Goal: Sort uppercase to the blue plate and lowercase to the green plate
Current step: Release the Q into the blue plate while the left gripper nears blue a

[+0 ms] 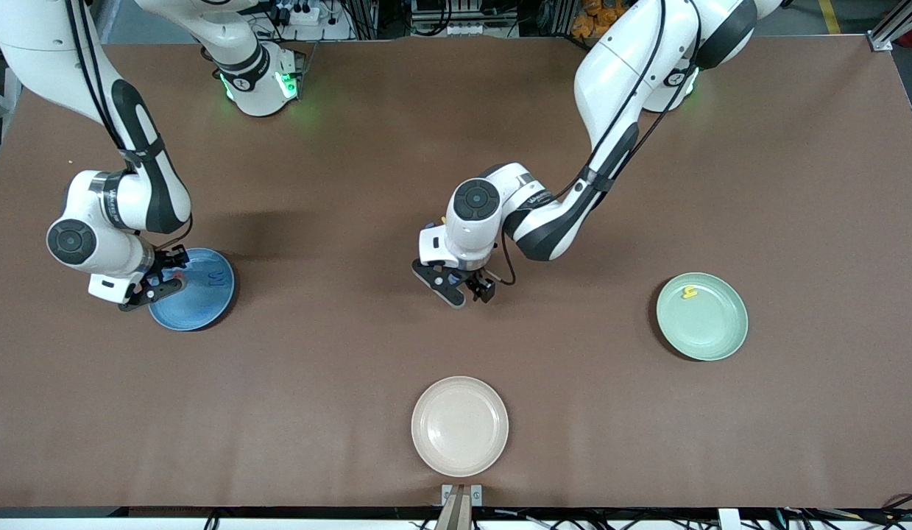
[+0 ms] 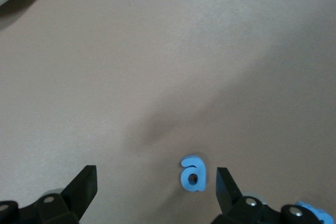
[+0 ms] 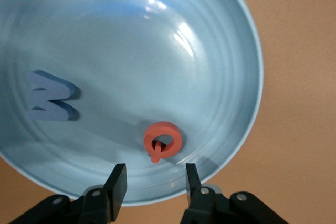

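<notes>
Surface: brown table (image 1: 367, 184) bearing three plates.
Right arm: bent down over the blue plate (image 1: 205, 305); right gripper (image 3: 153, 184) partly open, empty, above the red Q (image 3: 163, 140) lying in the plate beside the blue W (image 3: 51, 102).
Left arm: reaches to mid-table; left gripper (image 2: 156, 186) wide open, empty, low over the blue a (image 2: 192, 174).
Green plate (image 1: 713, 331): holds a yellow letter (image 1: 690, 292).
Cream plate (image 1: 460, 425): nearest the camera.

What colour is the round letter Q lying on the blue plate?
The Q is red. It shows best in the right wrist view, lying on the blue plate.
</notes>
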You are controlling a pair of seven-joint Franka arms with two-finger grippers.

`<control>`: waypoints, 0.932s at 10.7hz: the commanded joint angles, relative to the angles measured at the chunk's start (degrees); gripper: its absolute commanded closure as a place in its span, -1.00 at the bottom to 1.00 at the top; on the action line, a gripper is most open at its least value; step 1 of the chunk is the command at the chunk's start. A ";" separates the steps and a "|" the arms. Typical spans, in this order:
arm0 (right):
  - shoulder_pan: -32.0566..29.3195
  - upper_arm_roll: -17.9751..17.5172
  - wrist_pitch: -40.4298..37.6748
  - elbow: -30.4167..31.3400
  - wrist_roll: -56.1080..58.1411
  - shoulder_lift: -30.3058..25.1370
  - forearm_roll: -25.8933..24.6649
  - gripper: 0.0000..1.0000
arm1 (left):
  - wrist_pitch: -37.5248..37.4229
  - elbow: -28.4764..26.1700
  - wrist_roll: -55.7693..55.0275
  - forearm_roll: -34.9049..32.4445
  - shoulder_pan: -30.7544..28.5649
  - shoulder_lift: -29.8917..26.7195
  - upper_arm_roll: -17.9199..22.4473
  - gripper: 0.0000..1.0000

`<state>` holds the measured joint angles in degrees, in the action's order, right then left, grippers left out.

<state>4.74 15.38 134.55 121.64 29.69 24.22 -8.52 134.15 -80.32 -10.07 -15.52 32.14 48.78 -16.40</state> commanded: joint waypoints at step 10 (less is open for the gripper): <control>1.59 -0.70 -1.49 -2.10 -2.54 -3.39 -0.54 -1.00 | 0.06 1.84 -2.94 -1.09 6.36 3.43 4.98 -1.00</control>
<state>6.14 14.79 132.95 119.14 26.18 22.30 -8.50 134.16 -80.07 -11.31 -15.52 37.25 51.52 -12.55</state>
